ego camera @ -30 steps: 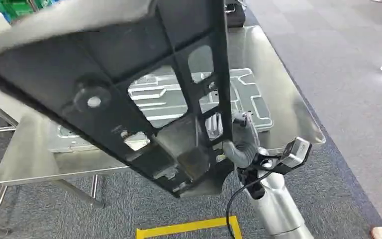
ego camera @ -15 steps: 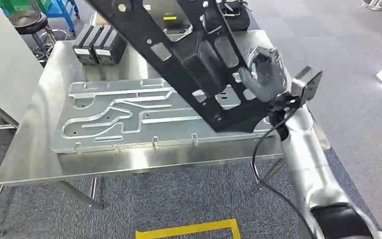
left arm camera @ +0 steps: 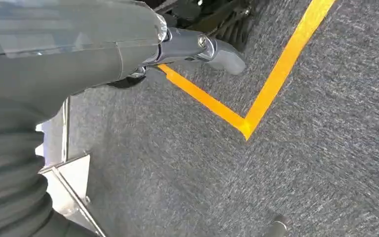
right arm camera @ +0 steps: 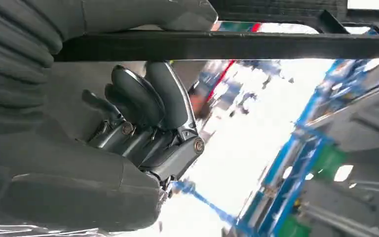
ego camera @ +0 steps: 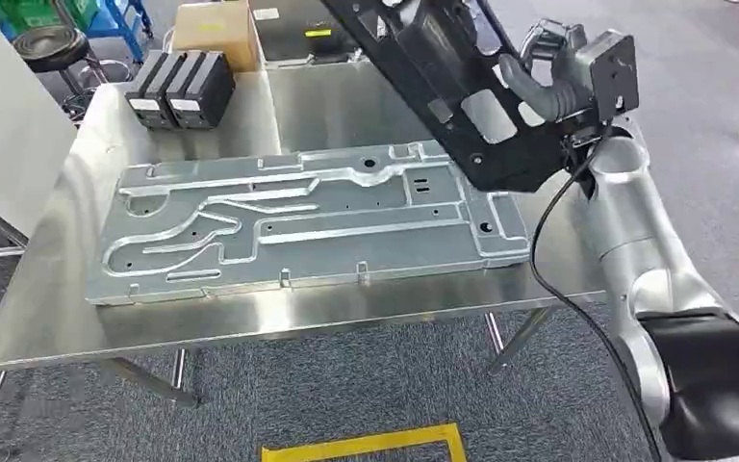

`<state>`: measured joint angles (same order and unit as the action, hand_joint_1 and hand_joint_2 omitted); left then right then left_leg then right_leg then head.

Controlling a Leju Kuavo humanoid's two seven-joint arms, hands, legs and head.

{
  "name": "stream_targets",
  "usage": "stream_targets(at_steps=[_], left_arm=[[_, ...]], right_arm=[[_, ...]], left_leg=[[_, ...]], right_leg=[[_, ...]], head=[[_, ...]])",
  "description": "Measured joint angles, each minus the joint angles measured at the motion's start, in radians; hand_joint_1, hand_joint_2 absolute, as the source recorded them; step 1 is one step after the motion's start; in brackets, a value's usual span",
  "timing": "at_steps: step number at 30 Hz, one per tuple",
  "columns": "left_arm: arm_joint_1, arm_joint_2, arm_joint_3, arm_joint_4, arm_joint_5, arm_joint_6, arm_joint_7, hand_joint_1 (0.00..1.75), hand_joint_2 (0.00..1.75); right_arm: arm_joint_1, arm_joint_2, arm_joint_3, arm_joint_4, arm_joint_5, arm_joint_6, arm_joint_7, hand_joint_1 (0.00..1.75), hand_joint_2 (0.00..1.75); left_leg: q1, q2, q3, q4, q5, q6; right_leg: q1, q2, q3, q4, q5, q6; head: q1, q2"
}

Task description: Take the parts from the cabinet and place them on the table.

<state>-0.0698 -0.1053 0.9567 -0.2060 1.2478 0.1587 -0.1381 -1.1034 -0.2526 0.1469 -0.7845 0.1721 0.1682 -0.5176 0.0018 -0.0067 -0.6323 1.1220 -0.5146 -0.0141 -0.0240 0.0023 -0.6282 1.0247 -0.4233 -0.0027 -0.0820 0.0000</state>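
Placement step is in hand: your right hand point(ego camera: 539, 82) grips the flat black perforated panel point(ego camera: 452, 87) by its edge, thumb on one face and fingers curled on the other, holding it tilted in the air above the far right part of the steel table point(ego camera: 279, 313), apart from the large silver stamped metal plate point(ego camera: 298, 226) lying there. Next you'll need to level it and lower onto bare tabletop beside that plate. Left hand point(left arm camera: 177, 47) hangs over grey carpet, holding nothing; its fingers are spread open.

Right arm point(ego camera: 635, 231): silver segmented shell with a black elbow joint, a black cable looped alongside, and a grey box camera at the wrist. Right robot hand point(ego camera: 544, 82): grey ribbed cover, thick grey thumb, darker fingers point(right arm camera: 143, 94) with round pivot screws. Left robot hand point(left arm camera: 128, 49): matching grey.
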Motion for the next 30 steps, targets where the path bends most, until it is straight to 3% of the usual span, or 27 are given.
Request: stream_targets(at_steps=[2,3,4,5,7,8,9,11,13,14,15,17,18,19,20,21,22,23,24,27,28,30], left_arm=[[0.000,0.000,-0.001,0.000,0.000,-0.002,-0.002,0.00,1.75],[0.000,0.000,-0.001,0.000,0.000,-0.003,-0.001,0.00,1.75],[0.000,0.000,-0.002,0.000,0.000,-0.003,-0.001,0.00,1.75],[0.000,0.000,-0.002,0.000,0.000,-0.003,-0.001,0.00,1.75],[0.001,0.000,-0.001,0.000,0.000,-0.003,-0.006,0.00,1.75],[0.002,0.002,-0.002,0.000,0.000,-0.003,-0.009,0.00,1.75],[0.001,0.002,-0.002,0.000,0.000,-0.003,-0.012,0.00,1.75],[0.000,0.002,-0.002,0.000,0.000,-0.003,-0.018,0.00,1.75],[0.001,0.002,-0.002,0.000,0.000,-0.003,-0.018,0.00,1.75],[0.002,0.003,-0.002,0.000,0.000,-0.003,-0.020,0.00,1.75],[0.000,0.003,-0.002,0.000,0.000,-0.003,-0.020,0.00,1.75],[-0.002,0.003,-0.002,0.000,0.000,-0.003,-0.020,0.00,1.75],[-0.001,0.003,-0.003,0.000,0.000,-0.003,-0.021,0.00,1.75],[-0.002,0.003,-0.004,0.000,0.000,-0.003,-0.023,0.00,1.75],[-0.001,0.003,-0.005,0.000,0.000,-0.003,-0.024,0.00,1.75],[0.000,0.003,-0.006,0.000,0.000,-0.002,-0.026,0.00,1.75],[0.000,0.003,-0.006,0.000,0.000,-0.001,-0.027,0.00,1.75],[0.000,0.003,-0.007,0.000,0.000,0.000,-0.028,0.00,1.75],[-0.001,0.003,-0.007,0.000,0.000,0.000,-0.028,0.00,1.75],[-0.002,0.003,-0.011,0.000,0.000,0.000,-0.029,0.00,1.75],[-0.003,0.003,-0.015,0.000,0.000,0.000,-0.029,0.00,1.75],[-0.005,0.003,-0.023,0.000,0.000,-0.003,-0.029,0.00,1.75]], right_arm=[[-0.044,-0.011,0.011,0.059,0.025,-0.022,0.010,1.75,1.75],[-0.058,-0.019,0.013,0.087,0.039,-0.032,0.015,1.75,1.75],[-0.073,-0.025,0.015,0.121,0.070,-0.050,0.016,1.75,1.75],[-0.088,-0.028,0.025,0.154,0.110,-0.076,0.019,1.75,1.75],[-0.116,-0.033,0.065,0.201,0.216,-0.150,0.038,1.75,1.75],[-0.129,-0.035,0.086,0.221,0.264,-0.190,0.050,1.75,1.75],[-0.144,-0.037,0.105,0.244,0.305,-0.229,0.063,1.75,1.75],[-0.161,-0.038,0.150,0.277,0.392,-0.309,0.095,1.75,1.75],[-0.166,-0.042,0.197,0.296,0.425,-0.339,0.107,1.75,1.75],[-0.169,-0.043,0.209,0.304,0.433,-0.345,0.109,1.75,1.75],[-0.175,-0.043,0.219,0.312,0.443,-0.350,0.111,1.75,1.75],[-0.182,-0.043,0.244,0.332,0.484,-0.374,0.133,1.75,1.75],[-0.182,-0.043,0.260,0.342,0.514,-0.389,0.149,1.75,1.75],[-0.182,-0.043,0.277,0.353,0.552,-0.407,0.172,1.75,1.75],[-0.182,-0.043,0.294,0.360,0.590,-0.424,0.194,1.75,1.75],[-0.183,-0.043,0.310,0.366,0.620,-0.438,0.216,1.75,1.75],[-0.186,-0.043,0.329,0.373,0.654,-0.451,0.235,1.75,1.75],[-0.187,-0.042,0.351,0.380,0.689,-0.463,0.255,1.75,1.75],[-0.190,-0.040,0.369,0.389,0.716,-0.481,0.272,1.75,1.75],[-0.184,-0.027,0.416,0.402,0.784,-0.507,0.302,1.75,1.75],[-0.182,-0.021,0.428,0.408,0.799,-0.510,0.305,1.75,1.75],[-0.173,0.002,0.451,0.415,0.833,-0.516,0.312,1.75,1.75]], left_leg=[[0.002,0.000,-0.082,0.161,-0.063,-0.002],[0.002,0.000,-0.110,0.212,-0.072,-0.002],[0.002,0.000,-0.117,0.216,-0.057,-0.001],[0.002,0.000,-0.101,0.173,-0.021,0.002],[0.001,0.000,-0.021,-0.008,0.081,0.016],[-0.001,0.001,0.003,-0.072,0.098,0.024],[-0.005,0.001,0.018,-0.090,0.087,0.023],[-0.007,0.000,0.015,-0.093,0.087,0.026],[0.000,0.001,0.023,-0.108,0.094,0.039],[0.001,0.002,0.028,-0.116,0.098,0.044],[0.001,0.003,0.028,-0.117,0.098,0.048],[0.001,0.002,0.029,-0.116,0.098,0.050],[0.001,0.001,0.029,-0.115,0.097,0.052],[0.001,0.000,0.029,-0.114,0.095,0.051],[0.001,-0.002,0.030,-0.112,0.094,0.050],[0.002,-0.003,0.031,-0.109,0.090,0.048],[0.002,-0.004,0.033,-0.104,0.085,0.044],[0.001,-0.005,0.032,-0.099,0.080,0.038],[-0.005,-0.005,0.026,-0.096,0.077,0.033],[-0.002,-0.004,0.030,-0.101,0.077,0.021],[-0.005,-0.003,0.031,-0.102,0.075,0.014],[-0.002,0.000,0.013,-0.051,0.038,0.003]], right_leg=[[0.004,-0.002,0.001,0.000,-0.003,-0.004],[0.006,-0.003,0.003,0.001,-0.004,-0.005],[0.007,-0.003,0.006,0.001,-0.005,-0.006],[0.008,-0.002,0.009,0.001,-0.008,-0.006],[0.011,0.001,0.020,0.001,-0.013,-0.002],[0.011,0.002,0.021,0.001,-0.015,0.001],[0.018,0.004,0.018,0.005,-0.018,0.006],[0.015,0.005,0.017,0.001,-0.014,0.016],[0.016,0.005,0.018,-0.002,-0.015,0.028],[0.012,0.002,0.012,0.017,-0.029,0.032],[0.010,0.001,-0.009,0.061,-0.058,0.035],[0.008,0.002,-0.089,0.226,-0.131,0.044],[0.008,0.002,-0.126,0.292,-0.147,0.048],[0.006,0.001,-0.143,0.311,-0.137,0.050],[0.003,0.001,-0.135,0.281,-0.107,0.051],[0.000,0.000,-0.108,0.214,-0.064,0.051],[-0.001,-0.001,-0.060,0.112,-0.009,0.050],[-0.002,-0.004,-0.022,0.020,0.022,0.048],[0.007,-0.003,-0.013,0.010,0.007,0.042],[0.011,0.002,-0.017,0.008,0.009,0.023],[0.005,0.002,-0.014,0.003,0.011,0.016],[0.001,-0.001,-0.006,-0.005,0.012,0.002]], head=[[0.000,0.000],[0.000,0.000],[0.000,0.000],[0.000,0.000],[0.000,0.000],[0.000,0.000],[0.000,0.000],[0.000,0.000],[0.000,0.000],[0.000,0.000],[0.000,0.000],[0.000,0.000],[0.000,0.000],[0.000,0.000],[0.000,0.000],[0.000,0.000],[0.000,0.000],[0.000,0.000],[0.000,0.000],[0.000,0.000],[0.000,0.000],[0.000,0.000]])
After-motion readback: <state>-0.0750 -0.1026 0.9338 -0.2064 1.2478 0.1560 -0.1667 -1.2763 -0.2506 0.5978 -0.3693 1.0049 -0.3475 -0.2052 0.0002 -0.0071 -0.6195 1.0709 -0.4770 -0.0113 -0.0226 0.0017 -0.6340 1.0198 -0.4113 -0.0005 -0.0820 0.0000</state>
